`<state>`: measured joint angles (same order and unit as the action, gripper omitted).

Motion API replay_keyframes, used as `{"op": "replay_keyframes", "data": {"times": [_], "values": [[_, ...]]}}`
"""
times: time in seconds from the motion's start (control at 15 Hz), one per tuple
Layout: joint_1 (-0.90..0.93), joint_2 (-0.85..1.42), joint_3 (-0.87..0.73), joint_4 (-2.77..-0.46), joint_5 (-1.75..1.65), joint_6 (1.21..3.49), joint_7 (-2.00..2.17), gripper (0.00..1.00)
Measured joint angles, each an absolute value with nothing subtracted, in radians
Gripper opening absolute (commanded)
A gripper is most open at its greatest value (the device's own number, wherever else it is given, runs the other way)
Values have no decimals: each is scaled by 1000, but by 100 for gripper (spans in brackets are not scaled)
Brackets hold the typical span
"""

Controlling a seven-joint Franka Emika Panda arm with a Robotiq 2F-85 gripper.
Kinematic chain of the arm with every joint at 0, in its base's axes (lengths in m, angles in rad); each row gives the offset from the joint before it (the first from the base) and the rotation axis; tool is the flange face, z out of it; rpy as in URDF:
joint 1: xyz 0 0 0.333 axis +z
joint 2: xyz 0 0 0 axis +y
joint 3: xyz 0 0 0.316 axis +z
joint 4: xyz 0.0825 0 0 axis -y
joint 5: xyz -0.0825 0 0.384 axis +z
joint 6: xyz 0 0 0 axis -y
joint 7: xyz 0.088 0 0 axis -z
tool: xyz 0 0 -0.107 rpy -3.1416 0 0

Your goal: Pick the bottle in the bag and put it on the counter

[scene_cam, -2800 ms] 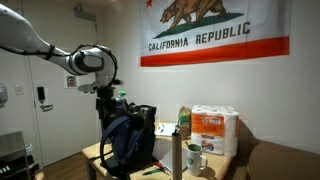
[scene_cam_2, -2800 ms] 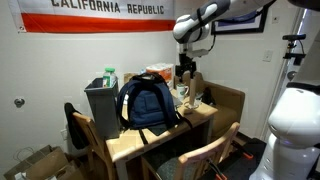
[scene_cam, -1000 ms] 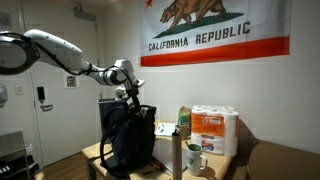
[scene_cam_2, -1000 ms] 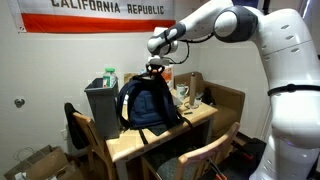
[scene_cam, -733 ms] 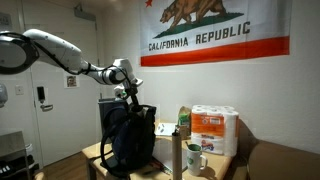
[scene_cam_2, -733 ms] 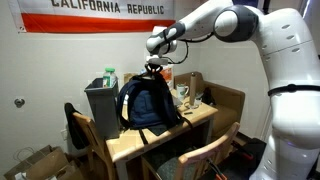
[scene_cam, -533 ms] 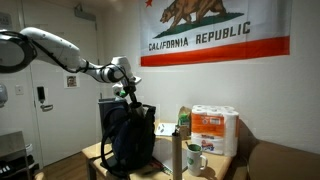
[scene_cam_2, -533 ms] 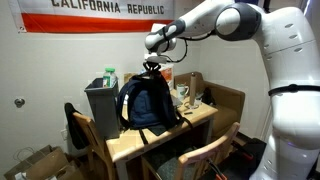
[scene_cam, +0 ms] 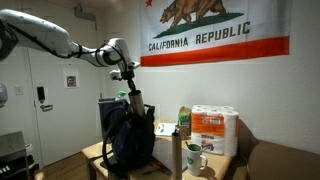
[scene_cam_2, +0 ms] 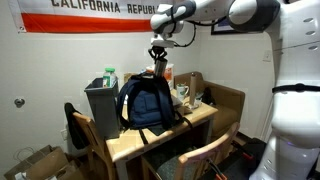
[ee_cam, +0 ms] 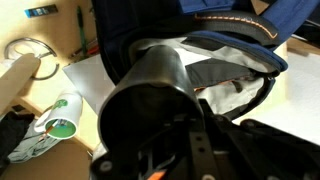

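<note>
The dark grey bottle [ee_cam: 150,90] fills the middle of the wrist view, with my gripper [ee_cam: 168,132] shut on it. Around it gapes the open mouth of the dark navy bag [ee_cam: 235,45] with its light lining. In both exterior views the bottle [scene_cam: 133,103] [scene_cam_2: 160,68] hangs upright from the gripper [scene_cam: 130,92] [scene_cam_2: 158,58], its lower end still in the bag [scene_cam: 128,140] [scene_cam_2: 150,105]. The bag stands upright on the tan wooden counter [scene_cam_2: 128,148] [scene_cam: 160,171].
A white mug [scene_cam: 196,160], a tall tan cylinder [scene_cam: 177,157] and a paper towel pack [scene_cam: 213,130] stand beside the bag. A grey bin [scene_cam_2: 102,105] sits behind it. A wooden chair [scene_cam_2: 207,160] stands at the counter's front. A green-capped container [ee_cam: 55,115] stands in the bin.
The gripper has shut on the bottle inside the bag's mouth and then risen, lifting the bottle partly out of the bag.
</note>
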<state>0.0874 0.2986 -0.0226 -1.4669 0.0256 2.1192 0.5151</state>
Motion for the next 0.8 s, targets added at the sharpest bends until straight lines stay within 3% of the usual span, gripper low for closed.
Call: {"op": "replay_keyframes", "data": {"times": [0.47, 0.8], "values": [[24, 251, -41, -1296, 23, 1810, 444, 2], [-5, 269, -64, -1282, -4, 1717, 433, 2]]}}
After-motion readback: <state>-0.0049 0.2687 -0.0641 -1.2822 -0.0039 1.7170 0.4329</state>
